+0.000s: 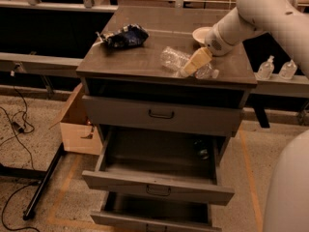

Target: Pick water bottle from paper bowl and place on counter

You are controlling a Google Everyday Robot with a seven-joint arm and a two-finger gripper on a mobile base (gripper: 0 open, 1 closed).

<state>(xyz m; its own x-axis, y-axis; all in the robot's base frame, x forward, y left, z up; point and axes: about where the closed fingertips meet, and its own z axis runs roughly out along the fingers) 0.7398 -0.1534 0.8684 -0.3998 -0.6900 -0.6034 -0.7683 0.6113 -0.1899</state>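
The step in hand looked like the placing one. The bottle (172, 60) lay on its side on the tabletop (140, 59) near the front right edge, out of the bowl (200, 34) and a little apart from it. The end effector (194, 63) sat right on top of the bottle's middle, slanting down from the arm. Whether it was gripping the bottle or had let go could not be told. By my reading the task was nearly done. The next move called for a straight lift away, so that the bottle (round, light and close to the edge) would not roll off. The bowl stood at the back right, partly behind the arm; the part that showed held nothing. Below, the middle drawer (159, 191) stood open with a small dark object (202, 152) at its right rear. The bottom drawer (147, 222) was open too, its inside hard to see. A crumpled bag (123, 35) lay at the left of the tabletop.
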